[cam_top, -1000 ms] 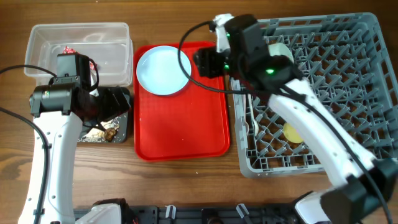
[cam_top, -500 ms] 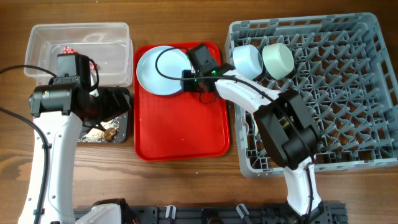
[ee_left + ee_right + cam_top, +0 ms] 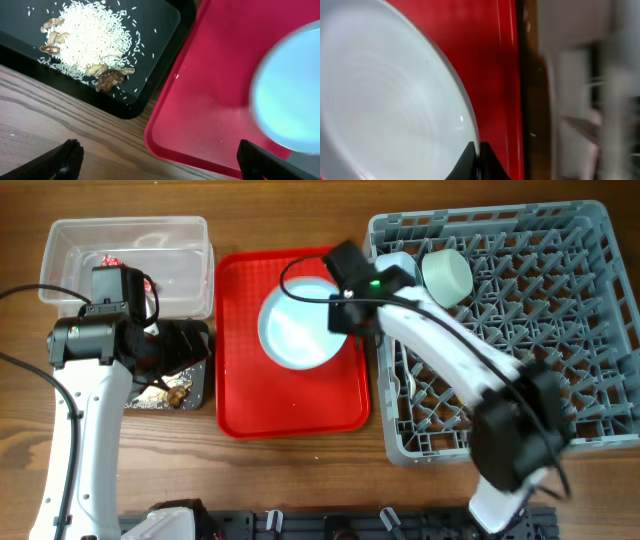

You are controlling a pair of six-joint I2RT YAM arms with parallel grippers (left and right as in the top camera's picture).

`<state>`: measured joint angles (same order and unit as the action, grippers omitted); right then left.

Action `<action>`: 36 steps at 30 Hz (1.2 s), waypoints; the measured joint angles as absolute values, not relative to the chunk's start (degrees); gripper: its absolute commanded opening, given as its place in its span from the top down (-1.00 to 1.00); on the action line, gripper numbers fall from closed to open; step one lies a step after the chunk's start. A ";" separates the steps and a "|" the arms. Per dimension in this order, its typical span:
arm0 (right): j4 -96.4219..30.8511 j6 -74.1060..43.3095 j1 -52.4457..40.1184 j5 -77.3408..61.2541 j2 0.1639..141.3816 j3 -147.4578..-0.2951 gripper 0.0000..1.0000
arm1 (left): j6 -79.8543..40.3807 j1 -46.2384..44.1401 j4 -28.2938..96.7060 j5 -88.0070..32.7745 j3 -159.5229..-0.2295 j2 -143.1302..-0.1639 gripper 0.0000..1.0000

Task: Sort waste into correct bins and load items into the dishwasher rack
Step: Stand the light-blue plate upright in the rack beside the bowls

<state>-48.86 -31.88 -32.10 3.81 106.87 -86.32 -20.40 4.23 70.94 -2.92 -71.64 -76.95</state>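
Pinching the rim of the blurred blue plate (image 3: 297, 330) over the red tray (image 3: 290, 405), the right gripper (image 3: 476, 160) is closed on it, while the left gripper (image 3: 160, 152) gapes wide and empty near the black tray (image 3: 150, 30) of rice (image 3: 95, 35), the clear tub (image 3: 60, 240) holds a wrapper (image 3: 110, 260), and the rack (image 3: 560, 310) holds a green bowl (image 3: 446, 275).

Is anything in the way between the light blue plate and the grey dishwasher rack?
Nothing visible does: bare flat red tray lies between the round light blue plate and the grey lattice dishwasher rack, apart from the rack's own left wall. A pale green bowl sits near its far-left corner.
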 measured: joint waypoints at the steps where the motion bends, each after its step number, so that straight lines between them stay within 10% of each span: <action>1: -50.19 -29.50 -32.10 6.81 101.47 -86.32 0.91 | -20.40 4.23 70.91 -2.92 -71.64 -76.95 -1.00; 9: -67.35 -26.46 -28.03 32.21 80.18 -86.50 0.91 | -20.40 4.23 70.50 -2.90 -71.64 -76.95 -1.00; 21: -70.22 -28.67 -23.42 51.00 84.23 -74.85 0.91 | -20.40 4.23 70.22 -2.92 -71.64 -76.95 -1.00; 24: -66.57 -29.02 -23.46 44.60 84.97 -74.56 0.04 | -20.40 4.23 70.24 -2.92 -71.64 -76.95 -1.00; 29: -63.20 -29.56 -23.46 29.71 84.07 -74.48 -0.79 | -20.40 4.23 69.93 -4.10 -71.64 -76.95 -1.00; 36: -57.98 -17.58 -15.00 6.37 70.76 -74.39 -0.99 | -16.29 1.72 63.77 -11.53 -71.64 -76.95 -1.00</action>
